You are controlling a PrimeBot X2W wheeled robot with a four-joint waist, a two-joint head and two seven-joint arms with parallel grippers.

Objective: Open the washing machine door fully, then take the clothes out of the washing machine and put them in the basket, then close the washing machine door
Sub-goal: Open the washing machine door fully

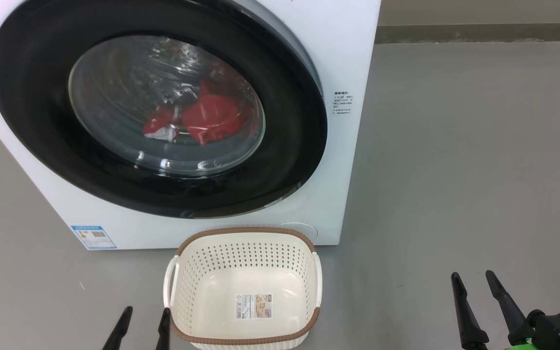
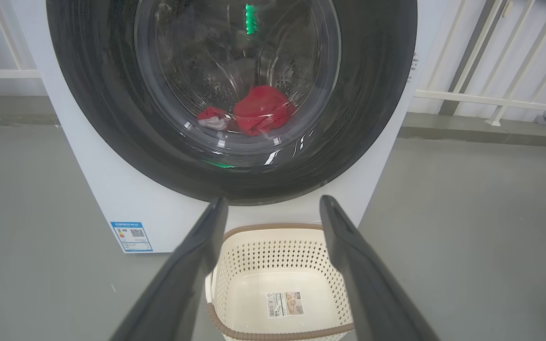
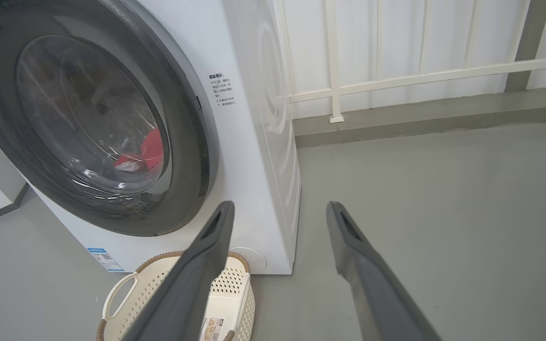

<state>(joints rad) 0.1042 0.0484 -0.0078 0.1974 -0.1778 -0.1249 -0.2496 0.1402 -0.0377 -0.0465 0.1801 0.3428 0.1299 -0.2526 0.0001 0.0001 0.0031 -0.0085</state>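
Note:
The white washing machine (image 1: 343, 58) fills the upper left of the head view. Its round washing machine door (image 1: 289, 160) with the glossy black rim lies shut against the front. Through the glass I see the red clothes (image 1: 212, 116) low in the drum, also in the left wrist view as clothes (image 2: 261, 109). The cream basket (image 1: 243, 238) stands on the floor just before the machine, with nothing in it but a sticker. My left gripper (image 1: 145, 313) is open at the basket's left side. My right gripper (image 1: 472, 278) is open, low at the right, well away from the machine.
Grey floor (image 1: 455, 170) stretches to the right of the machine. A white railing (image 3: 396, 80) and a low grey kerb run behind it. A blue label (image 1: 94, 236) sits on the machine's lower left corner.

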